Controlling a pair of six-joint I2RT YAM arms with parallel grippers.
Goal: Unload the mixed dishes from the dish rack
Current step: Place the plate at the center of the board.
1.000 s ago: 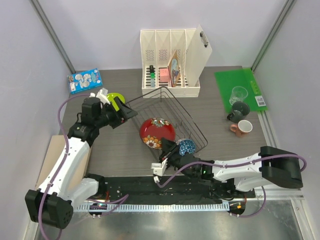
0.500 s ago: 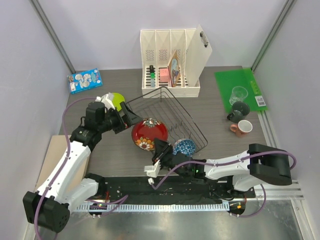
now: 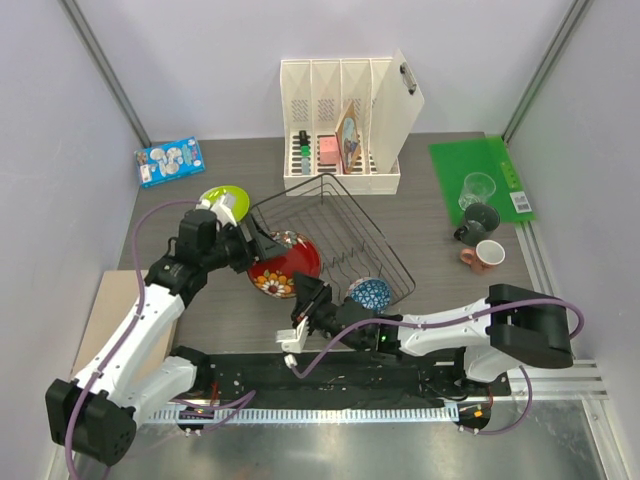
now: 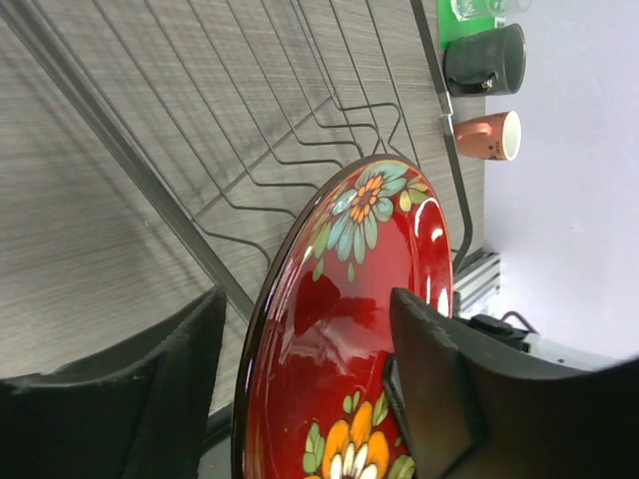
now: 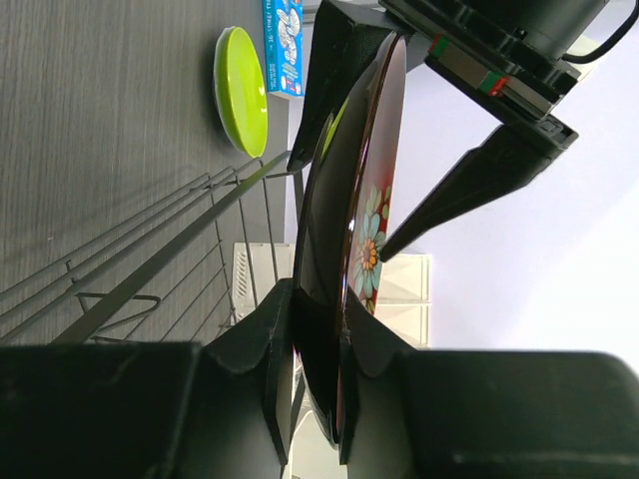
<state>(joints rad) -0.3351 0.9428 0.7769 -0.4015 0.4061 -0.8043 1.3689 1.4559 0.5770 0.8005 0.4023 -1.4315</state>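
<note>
R gripper (image 3: 304, 294) is closed tight on the lower rim of the red floral plate (image 3: 288, 264), which stands on edge between its 2 fingers. L gripper (image 3: 266, 244) gapes wide, 1 finger each side of the upper rim; contact unclear. The dish rack (image 3: 340, 225) sits just beyond both jaws.

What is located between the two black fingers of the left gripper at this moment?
The round red floral plate, standing on edge. The left wrist view shows it, one finger on each side.
</note>
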